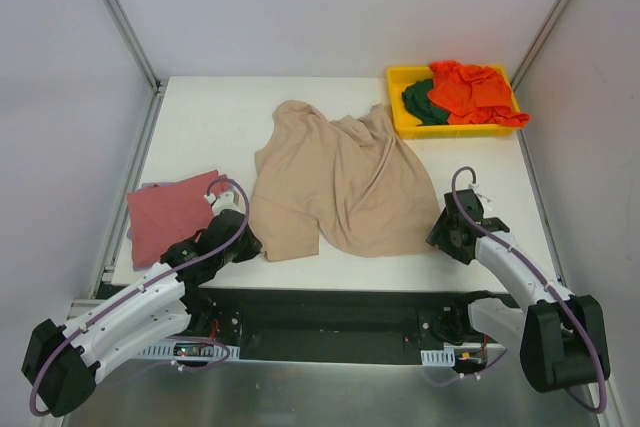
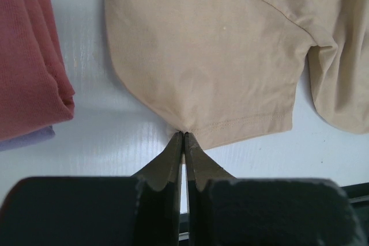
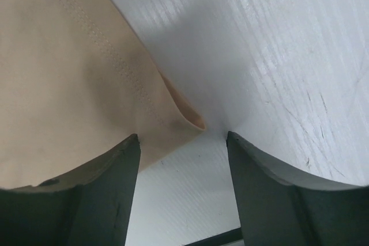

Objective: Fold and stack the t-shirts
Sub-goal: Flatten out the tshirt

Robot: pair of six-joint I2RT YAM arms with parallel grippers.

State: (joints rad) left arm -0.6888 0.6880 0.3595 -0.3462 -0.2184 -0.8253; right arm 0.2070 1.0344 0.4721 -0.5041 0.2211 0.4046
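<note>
A large tan t-shirt point(image 1: 340, 182) lies crumpled and spread across the middle of the white table point(image 1: 200, 117). My left gripper point(image 1: 252, 244) is shut on its near-left hem corner; in the left wrist view the gripper point(image 2: 183, 134) pinches the tan cloth point(image 2: 219, 44) right at the hem's edge. My right gripper point(image 1: 437, 235) is low at the shirt's near-right corner. Its jaws point(image 3: 183, 135) are open, with the tan hem corner point(image 3: 69, 73) curling up between the fingertips. A folded dusty-red t-shirt point(image 1: 170, 212) rests on a lavender one point(image 2: 29, 138) at the left.
A yellow bin point(image 1: 400, 122) at the back right holds orange-red t-shirts point(image 1: 470, 87) and a dark green one point(image 1: 420, 102). Metal rails border the table's left and right sides. The near table edge runs just on the near side of both grippers.
</note>
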